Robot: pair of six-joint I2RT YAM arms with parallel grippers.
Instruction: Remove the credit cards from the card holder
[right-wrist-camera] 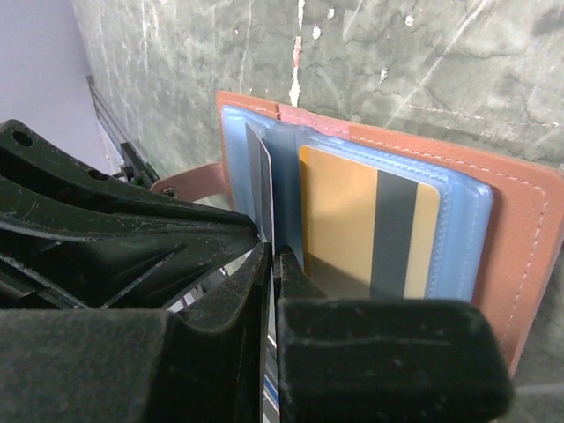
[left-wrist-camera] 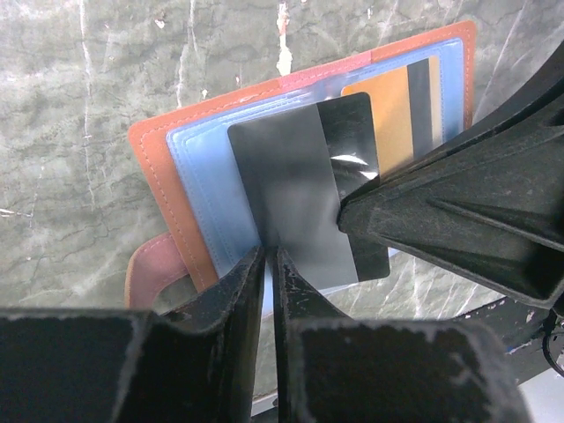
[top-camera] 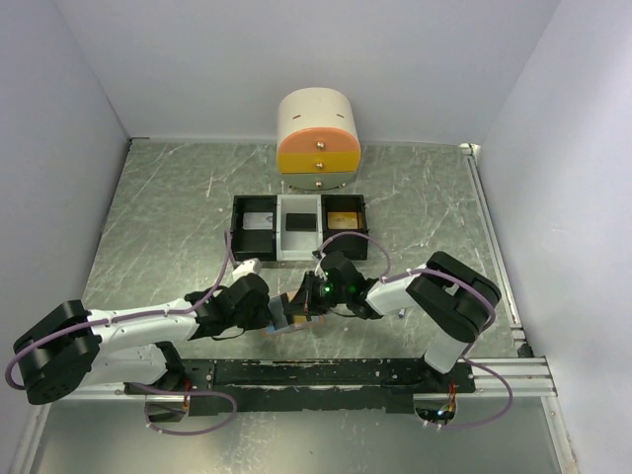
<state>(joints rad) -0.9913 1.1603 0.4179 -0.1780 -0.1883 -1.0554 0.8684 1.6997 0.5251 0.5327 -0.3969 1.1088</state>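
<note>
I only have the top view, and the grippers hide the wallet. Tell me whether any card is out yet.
Observer: Not fully. The left wrist view shows a grey card sticking partway out of the open wallet.
Operator: Report who holds that card.
Observer: In the right wrist view the card runs edge-on straight into the closed fingers of the right gripper, so it looks pinched there.
Operator: Name what is left inside.
Observer: A gold card with a dark stripe sits fully tucked behind clear plastic on the wallet's other half.
</note>
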